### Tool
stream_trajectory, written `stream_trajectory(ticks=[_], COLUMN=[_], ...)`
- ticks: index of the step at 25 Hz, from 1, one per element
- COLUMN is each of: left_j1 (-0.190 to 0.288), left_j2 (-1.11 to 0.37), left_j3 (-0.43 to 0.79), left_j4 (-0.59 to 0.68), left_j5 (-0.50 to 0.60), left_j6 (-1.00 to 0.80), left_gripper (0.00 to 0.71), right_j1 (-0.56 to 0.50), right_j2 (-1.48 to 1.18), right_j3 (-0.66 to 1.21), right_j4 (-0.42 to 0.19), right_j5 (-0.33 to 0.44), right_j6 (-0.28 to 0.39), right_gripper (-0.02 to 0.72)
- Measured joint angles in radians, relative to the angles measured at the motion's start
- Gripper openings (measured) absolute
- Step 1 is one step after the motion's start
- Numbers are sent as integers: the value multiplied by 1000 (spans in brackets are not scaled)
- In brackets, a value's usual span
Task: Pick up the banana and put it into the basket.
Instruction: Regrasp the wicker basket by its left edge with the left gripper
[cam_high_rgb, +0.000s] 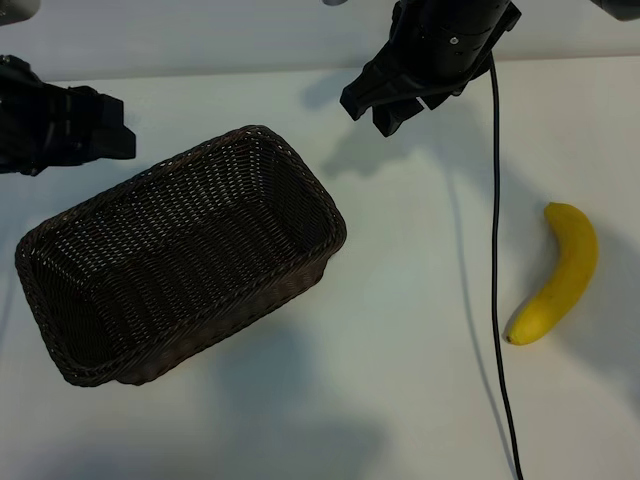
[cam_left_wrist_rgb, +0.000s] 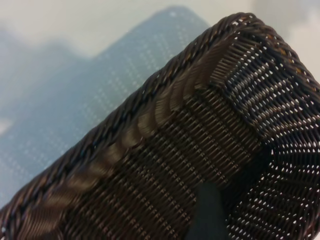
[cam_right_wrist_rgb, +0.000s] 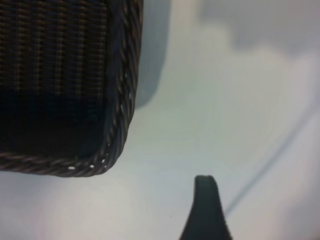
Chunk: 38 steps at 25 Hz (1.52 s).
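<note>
The white worktop fills the exterior view, and the largest thing on it is the basket, a dark-brown woven wicker trough with a braided rim, lying slantwise in the left half with nothing inside it. The left wrist view looks closely down on one of its rounded corners and into the weave; the right wrist view catches another corner from just beside it.

The right arm hangs over the far side of the worktop, its pincer pointing down beyond the basket's far corner, jaws standing apart and holding nothing. One dark fingertip shows in its own wrist view above bare worktop. The left arm sits at the left edge, its pincer just beside the basket's far long rim; its jaws seem parted and empty, though only a dark blur near the picture's edge shows in the wrist view.

A thin black cable runs down across the worktop from the right arm.

The banana, bright yellow and curved, lies on the worktop right of the cable, well apart from the basket and from both pincers.
</note>
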Motion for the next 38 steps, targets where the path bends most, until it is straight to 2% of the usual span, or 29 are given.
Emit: stream_trajectory(ticks=[6, 9, 12, 18, 33, 38], left_j1=[0, 0, 0, 0, 0, 0], left_j2=[-61, -107, -139, -174, -188, -188], left_j3=[5, 52, 123, 210, 476, 520], left_j4=[245, 359, 407, 445, 454, 472], left_j5=[69, 95, 121, 151, -44, -186], left_j6=[-309, -468, -574, -649, -786, -855], left_gripper=[554, 552, 552, 551, 550, 550], right_j1=[0, 0, 0, 0, 0, 0], right_j2=[0, 0, 0, 0, 0, 0], right_j3=[0, 0, 0, 0, 0, 0], right_j4=[1, 1, 1, 1, 4, 6], right_j5=[1, 1, 1, 1, 0, 0], right_j6=[-8, -11, -15, -26, -33, -33], right_gripper=[512, 512, 512, 512, 512, 512])
